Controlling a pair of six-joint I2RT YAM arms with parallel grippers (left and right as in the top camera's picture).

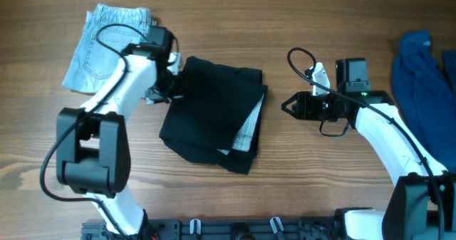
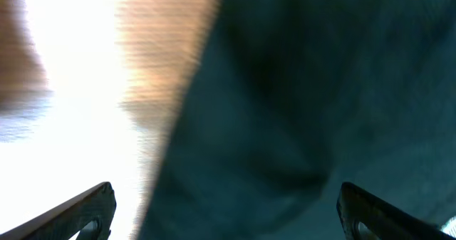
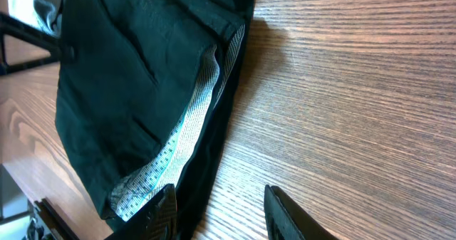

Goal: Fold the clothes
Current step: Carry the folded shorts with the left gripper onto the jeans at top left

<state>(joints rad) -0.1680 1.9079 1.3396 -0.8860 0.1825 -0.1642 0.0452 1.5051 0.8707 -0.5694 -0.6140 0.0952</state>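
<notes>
The black shorts (image 1: 214, 112) lie folded into a rough rectangle at the table's middle, with pale mesh lining (image 1: 248, 129) showing at the lower right edge. My left gripper (image 1: 173, 83) hovers over their upper left edge. In the left wrist view its fingers (image 2: 92, 208) stand wide open above the dark fabric (image 2: 299, 112), holding nothing. My right gripper (image 1: 288, 105) hovers over the wood to the right of the shorts, apart from them. It is open, with bare table between its fingertips (image 3: 217, 204) and the shorts' edge (image 3: 206, 162) just beside one finger.
Pale-blue denim shorts (image 1: 107, 44) lie at the back left, behind the left arm. A royal-blue garment (image 1: 424, 76) is heaped at the right edge, behind the right arm. Bare wooden table (image 1: 320, 176) lies between the shorts and the right arm.
</notes>
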